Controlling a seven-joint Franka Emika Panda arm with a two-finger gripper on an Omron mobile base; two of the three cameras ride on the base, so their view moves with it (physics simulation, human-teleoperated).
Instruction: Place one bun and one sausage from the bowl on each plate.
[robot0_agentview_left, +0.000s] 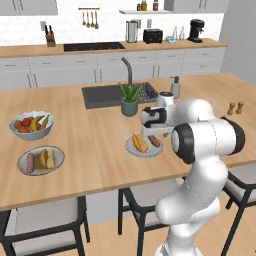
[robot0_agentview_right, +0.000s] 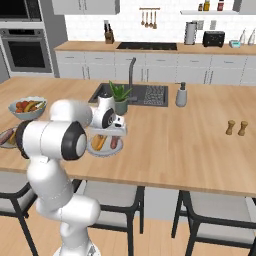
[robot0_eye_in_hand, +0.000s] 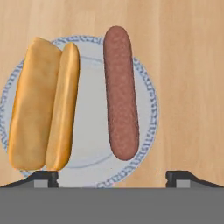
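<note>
Hand view looks straight down on a pale plate (robot0_eye_in_hand: 146, 118) with a patterned rim, resting on the wooden surface (robot0_eye_in_hand: 192, 65). A split bun (robot0_eye_in_hand: 41, 105) lies on the plate's left part and a sausage (robot0_eye_in_hand: 120, 92) lies beside it, close but apart, both lengthwise. The pincer (robot0_eye_in_hand: 112, 177) hovers above with its tips spread wide, one at each side of the plate, holding nothing. In the left base view that plate (robot0_agentview_left: 144, 148) sits near the surface's front edge under the hand, and a second plate (robot0_agentview_left: 41, 160) with a bun and sausage lies well to the left, just in front of a pale fruit bowl (robot0_agentview_left: 31, 125). A potted plant (robot0_agentview_left: 130, 98) stands by the sink (robot0_agentview_left: 107, 95).
</note>
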